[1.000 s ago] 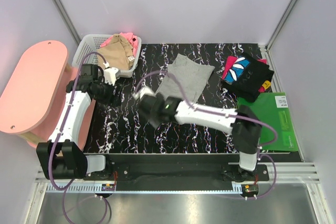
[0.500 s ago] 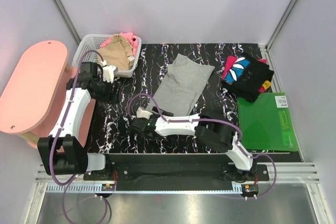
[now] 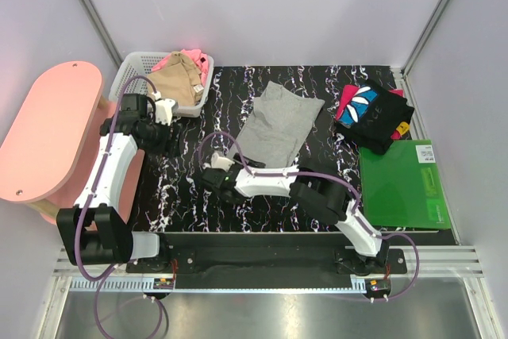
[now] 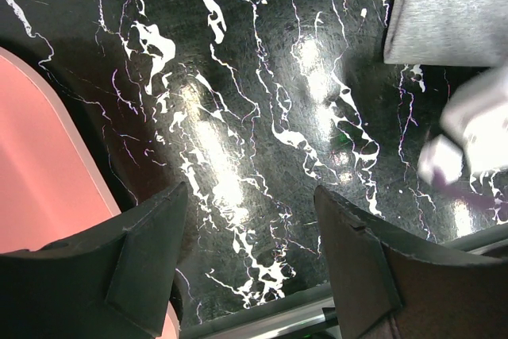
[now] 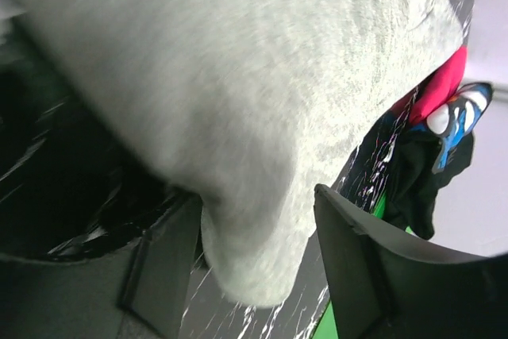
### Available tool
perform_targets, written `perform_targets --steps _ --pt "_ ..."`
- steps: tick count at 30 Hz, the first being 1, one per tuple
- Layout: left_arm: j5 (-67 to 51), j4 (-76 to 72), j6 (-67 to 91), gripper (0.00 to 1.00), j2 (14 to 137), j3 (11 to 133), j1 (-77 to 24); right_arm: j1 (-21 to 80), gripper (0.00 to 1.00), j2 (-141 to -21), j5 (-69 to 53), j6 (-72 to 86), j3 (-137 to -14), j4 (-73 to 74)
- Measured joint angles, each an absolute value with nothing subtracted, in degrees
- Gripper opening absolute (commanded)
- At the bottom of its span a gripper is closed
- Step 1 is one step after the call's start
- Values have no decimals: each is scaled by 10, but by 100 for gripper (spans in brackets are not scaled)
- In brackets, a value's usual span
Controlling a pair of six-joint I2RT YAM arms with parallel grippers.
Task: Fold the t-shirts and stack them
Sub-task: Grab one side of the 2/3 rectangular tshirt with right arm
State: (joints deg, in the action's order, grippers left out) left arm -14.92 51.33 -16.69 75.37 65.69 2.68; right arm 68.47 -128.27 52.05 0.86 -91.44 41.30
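Left gripper and right gripper, jaws apart

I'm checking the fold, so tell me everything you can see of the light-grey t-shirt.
The light-grey t-shirt is plain soft cloth. It looks partly folded into a slanted oblong and lies flat on the black marbled table. Its near rounded edge shows between the open fingers of the right gripper; contact cannot be told.

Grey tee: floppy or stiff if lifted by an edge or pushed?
Likely floppy: the grey tee lies flat, softly wrinkled, so a lifted edge should drape. Pushed, such thin cloth would probably bunch on the table rather than slide whole.
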Motion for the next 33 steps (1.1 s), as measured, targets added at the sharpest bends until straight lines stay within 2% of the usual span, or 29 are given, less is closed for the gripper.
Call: perform_targets --steps 2,6,10,13,16,19,26,33 --pt "-149 514 -167 69 754 659 27 667 65 -1282 518 10 -913 406" --pt "-149 513 -167 69 754 664 27 647 53 -1282 509 16 -910 399" --pt "-149 513 -166 69 754 665 27 646 25 -1282 489 24 -907 395" --pt "-149 513 -167 70 753 665 27 647 12 -1282 465 36 -906 392" --pt "-149 513 -166 69 752 665 27 648 4 -1278 457 41 -907 401" --pt "-149 513 -167 69 751 668 27 656 0 -1275 433 55 -919 424" --pt "-149 514 -167 69 746 672 27 710 0 -1262 331 99 -976 496" --pt "-149 514 -167 69 735 672 27 755 0 -1172 233 146 -1027 539"
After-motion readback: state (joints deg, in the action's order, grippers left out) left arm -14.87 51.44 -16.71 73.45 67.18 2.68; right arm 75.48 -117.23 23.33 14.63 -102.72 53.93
